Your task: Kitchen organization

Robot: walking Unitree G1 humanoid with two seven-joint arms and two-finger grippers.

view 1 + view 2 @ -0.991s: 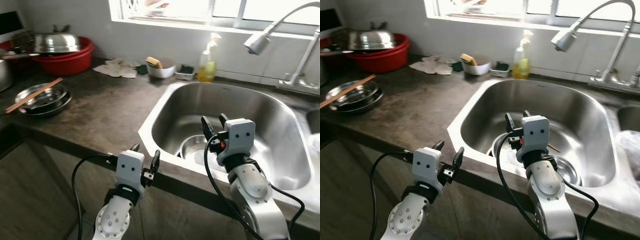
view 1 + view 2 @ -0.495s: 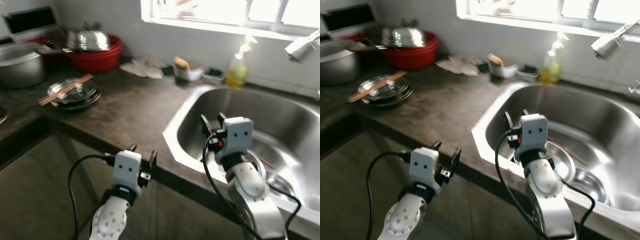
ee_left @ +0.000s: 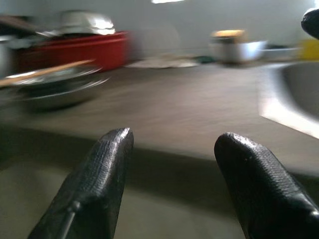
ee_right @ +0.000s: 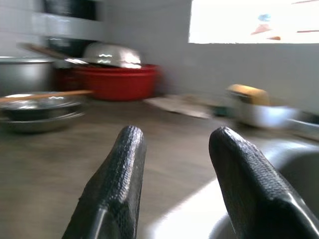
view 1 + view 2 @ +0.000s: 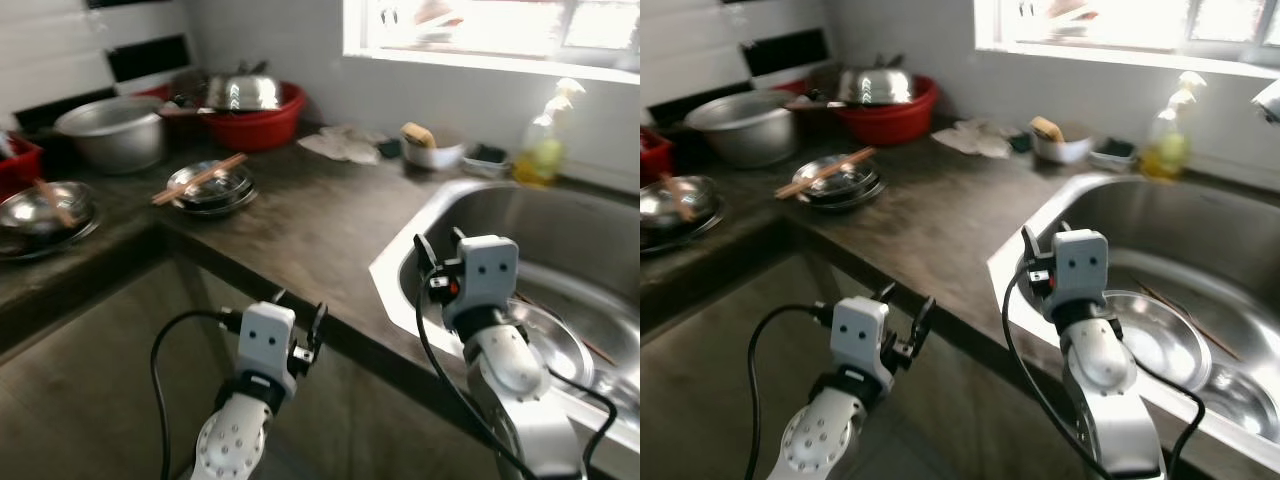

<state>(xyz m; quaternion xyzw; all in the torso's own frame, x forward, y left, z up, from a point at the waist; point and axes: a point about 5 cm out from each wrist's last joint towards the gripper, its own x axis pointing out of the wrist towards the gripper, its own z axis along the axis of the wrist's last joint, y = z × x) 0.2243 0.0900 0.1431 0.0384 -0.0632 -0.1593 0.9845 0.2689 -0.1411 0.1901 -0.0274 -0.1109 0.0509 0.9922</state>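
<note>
Both grippers empty, fingers apart — left gripper (image 5: pixel 298 322) in front of the counter edge, right gripper (image 5: pixel 438 250) over the sink (image 5: pixel 540 215) rim. Stacked steel dishes with chopsticks (image 5: pixel 208 186) at ten o'clock — I should square up before reaching.

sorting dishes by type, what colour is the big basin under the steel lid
Red plastic basin, clearest in the right eye view.

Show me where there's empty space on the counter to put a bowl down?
The widest bare patch of the counter lies between the stacked bowls with chopsticks and the sink. The back is crowded: red basin, rags, sponge bowl, soap bottle.
</note>
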